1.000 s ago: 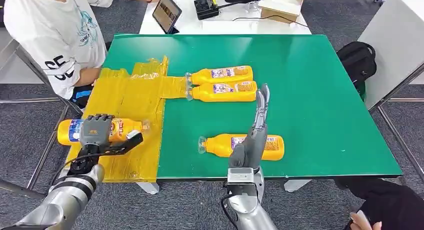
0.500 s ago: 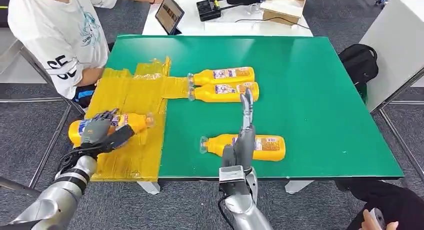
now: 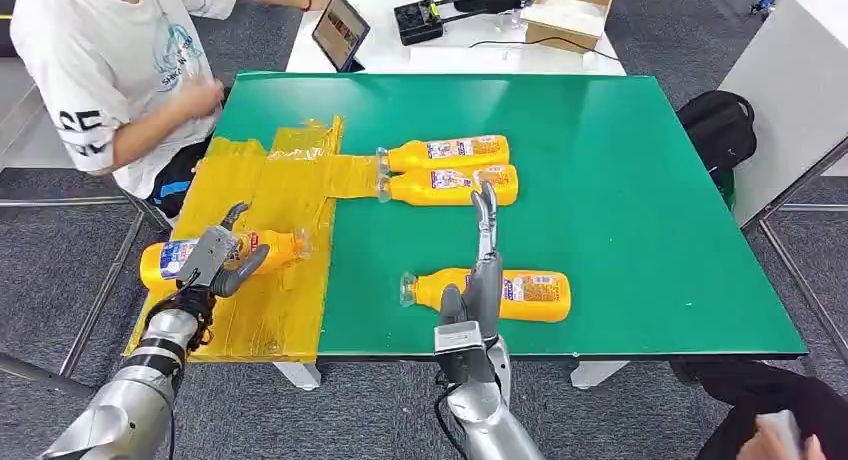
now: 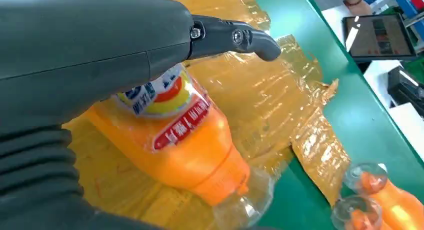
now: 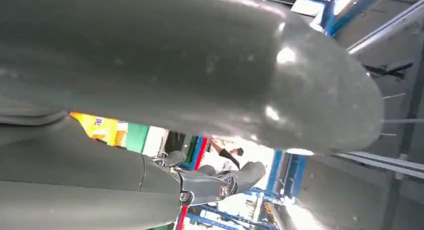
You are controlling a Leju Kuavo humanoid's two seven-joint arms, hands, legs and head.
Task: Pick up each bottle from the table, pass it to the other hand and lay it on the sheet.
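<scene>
Green table [image 3: 620, 180] | left hand [image 3: 215, 260] spread over bottle [image 3: 265, 248] | right hand [image 3: 483, 270] spread | labels unreadable

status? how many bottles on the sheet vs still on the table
One bottle lies on the yellow sheet, with the left hand open over it, so that placement looks about done. Left: three bottles. The near bottle lies under the open right hand; two more lie side by side farther back, caps at the sheet's edge.
</scene>
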